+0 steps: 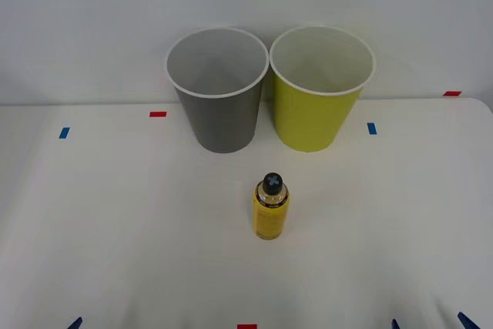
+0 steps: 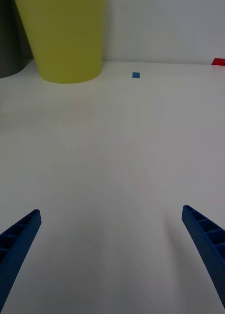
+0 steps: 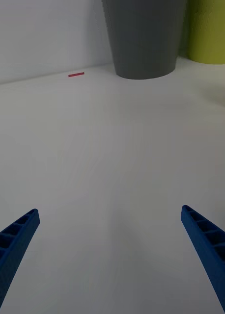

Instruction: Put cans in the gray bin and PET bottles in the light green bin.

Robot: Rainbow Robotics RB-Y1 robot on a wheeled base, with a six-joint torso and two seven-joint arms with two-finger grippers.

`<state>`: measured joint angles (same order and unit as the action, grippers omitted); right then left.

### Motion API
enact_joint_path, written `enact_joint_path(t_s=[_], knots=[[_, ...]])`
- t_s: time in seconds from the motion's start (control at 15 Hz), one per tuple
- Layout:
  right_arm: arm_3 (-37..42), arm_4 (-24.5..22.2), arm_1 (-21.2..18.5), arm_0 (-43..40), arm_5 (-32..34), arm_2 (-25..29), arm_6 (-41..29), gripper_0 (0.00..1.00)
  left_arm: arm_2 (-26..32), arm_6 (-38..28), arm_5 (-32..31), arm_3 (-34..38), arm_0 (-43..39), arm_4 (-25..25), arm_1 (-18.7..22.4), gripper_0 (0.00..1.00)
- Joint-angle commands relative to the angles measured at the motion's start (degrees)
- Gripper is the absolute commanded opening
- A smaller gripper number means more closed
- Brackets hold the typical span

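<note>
Both grippers' jaws wide, upright PET bottle (image 1: 270, 207) before hollow-looking gray bin (image 1: 219, 105) and light green bin (image 1: 316, 105).

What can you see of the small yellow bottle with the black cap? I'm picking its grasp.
The small yellow bottle stands upright on the white table, alone, near the middle, in front of the gap between the bins. Yellow body and label, clear shoulder, black screw cap on; it looks like plastic. Nothing touches it except the table.
</note>
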<state>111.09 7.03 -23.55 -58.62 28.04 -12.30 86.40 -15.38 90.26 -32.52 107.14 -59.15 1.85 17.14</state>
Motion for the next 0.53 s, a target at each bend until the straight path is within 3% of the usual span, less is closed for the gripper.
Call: enact_joint_path(t_s=[0.07,0.53], knots=[[0.0,0.0,0.0,0.0,0.0,0.0,0.0,1.00,0.0,0.0,0.0,0.0,0.0,0.0,0.0,1.00],[0.0,0.0,0.0,0.0,0.0,0.0,0.0,1.00,0.0,0.0,0.0,0.0,0.0,0.0,0.0,1.00]])
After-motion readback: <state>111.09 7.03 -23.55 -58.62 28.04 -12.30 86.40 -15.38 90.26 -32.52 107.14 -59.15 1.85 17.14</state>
